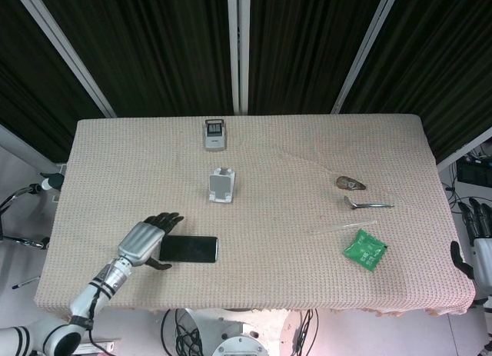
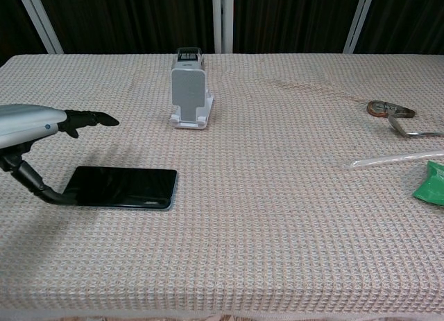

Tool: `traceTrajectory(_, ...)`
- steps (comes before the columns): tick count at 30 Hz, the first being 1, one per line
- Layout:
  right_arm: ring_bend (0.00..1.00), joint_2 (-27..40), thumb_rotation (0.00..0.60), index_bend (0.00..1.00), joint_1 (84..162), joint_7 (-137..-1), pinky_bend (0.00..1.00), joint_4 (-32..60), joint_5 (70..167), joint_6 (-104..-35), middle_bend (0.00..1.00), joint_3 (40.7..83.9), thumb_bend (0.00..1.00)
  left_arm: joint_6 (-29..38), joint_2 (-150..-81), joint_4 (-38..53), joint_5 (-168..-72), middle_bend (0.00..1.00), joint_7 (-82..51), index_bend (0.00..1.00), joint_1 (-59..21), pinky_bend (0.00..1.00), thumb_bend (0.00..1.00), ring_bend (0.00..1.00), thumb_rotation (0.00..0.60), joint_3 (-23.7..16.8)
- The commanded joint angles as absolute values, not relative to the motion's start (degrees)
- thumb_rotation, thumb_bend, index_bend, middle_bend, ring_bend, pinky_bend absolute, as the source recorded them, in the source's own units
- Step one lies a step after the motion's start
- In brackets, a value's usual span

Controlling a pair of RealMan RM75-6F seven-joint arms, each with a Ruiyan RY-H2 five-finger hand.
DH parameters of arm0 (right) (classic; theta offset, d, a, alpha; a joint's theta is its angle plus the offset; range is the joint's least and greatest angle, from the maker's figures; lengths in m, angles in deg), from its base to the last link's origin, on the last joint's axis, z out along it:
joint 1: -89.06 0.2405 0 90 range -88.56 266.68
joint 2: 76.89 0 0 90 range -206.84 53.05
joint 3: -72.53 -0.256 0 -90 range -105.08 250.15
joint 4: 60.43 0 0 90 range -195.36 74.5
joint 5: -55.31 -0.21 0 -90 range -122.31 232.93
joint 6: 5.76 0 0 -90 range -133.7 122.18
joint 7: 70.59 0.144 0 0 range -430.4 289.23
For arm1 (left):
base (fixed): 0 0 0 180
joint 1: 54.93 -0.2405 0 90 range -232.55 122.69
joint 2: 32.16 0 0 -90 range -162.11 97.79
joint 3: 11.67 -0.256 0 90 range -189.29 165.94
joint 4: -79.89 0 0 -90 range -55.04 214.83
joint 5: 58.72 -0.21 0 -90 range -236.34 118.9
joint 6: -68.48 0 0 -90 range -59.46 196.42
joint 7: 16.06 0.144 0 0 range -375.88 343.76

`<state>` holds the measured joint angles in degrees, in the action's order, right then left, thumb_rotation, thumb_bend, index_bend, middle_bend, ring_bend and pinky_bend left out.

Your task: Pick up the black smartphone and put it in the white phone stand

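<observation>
One black smartphone [image 1: 189, 249] lies flat, long axis left-right, beside left hand's [image 1: 143, 241] spread fingers [image 2: 87, 118].

You have a glossy black smartphone [image 1: 189, 249] on a beige waffle-weave cloth covering the bench [image 1: 292, 164]. Your left hand [image 1: 144, 241] is silver with black fingers [image 1: 163, 219]. The phone stand [image 1: 221, 184] at centre is white; at lower right lies a bright green packet [image 1: 364, 249].
</observation>
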<state>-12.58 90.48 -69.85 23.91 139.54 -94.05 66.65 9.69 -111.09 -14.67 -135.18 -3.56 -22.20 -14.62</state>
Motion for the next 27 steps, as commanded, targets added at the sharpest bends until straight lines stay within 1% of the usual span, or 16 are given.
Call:
traceTrajectory(1,0.0,-12.55,0.6,0.0,90.55,-69.88,0.0,23.86,139.87,-94.4,0.0,66.57,0.42,6.38,-115.85,-11.06,-136.65,0.04,-4.48,0.1,-24.74,0.19,0.01,0.06,0.43,-14.82)
traceTrajectory(6,0.0,-12.43,0.6,0.0,90.41,-69.74,0.0,23.57,140.33,-95.21,0.0,66.54,0.42,7.54,-118.23,-10.9,-133.89,0.04,-3.81,0.11,-24.78,0.19,0.01,0.06,0.427,-13.1)
traceTrajectory(10,0.0,-12.66,0.6,0.0,90.23,-69.26,0.0,23.46,139.97,-95.3,0.0,66.45,0.42,9.5,-119.47,-11.17,-129.61,0.04,-0.02,0.13,-24.02,0.19,0.01,0.06,0.438,-11.55)
traceTrajectory(13,0.0,-12.85,0.6,0.0,90.12,-69.01,0.0,23.33,139.9,-95.36,0.0,66.47,0.42,10.58,-120.11,-11.37,-127.3,0.04,2.01,0.14,-23.49,0.19,0.02,0.06,0.436,-10.85)
traceTrajectory(18,0.0,-13.11,0.6,0.0,90.04,-68.68,0.0,23.18,139.62,-95.25,0.0,66.42,0.42,10.3,-120.76,-11.1,-126.8,0.04,4.03,0.18,-23.41,0.19,0.05,0.06,0.438,-10.81)
traceTrajectory(23,0.0,-13.08,0.6,0.0,90.2,-68.66,0.0,23.19,139.8,-95.04,0.0,66.5,0.42,9.16,-121.14,-10.59,-126.8,0.04,6.23,0.22,-23.63,0.19,0.07,0.06,0.46,-10.82)
traceTrajectory(27,0.0,-13.02,0.6,0.0,90.27,-68.78,0.0,23.27,139.91,-94.98,0.0,66.56,0.42,9.01,-121.0,-10.8,-125.86,0.04,8.53,0.24,-23.55,0.19,0.08,0.06,0.466,-10.77)
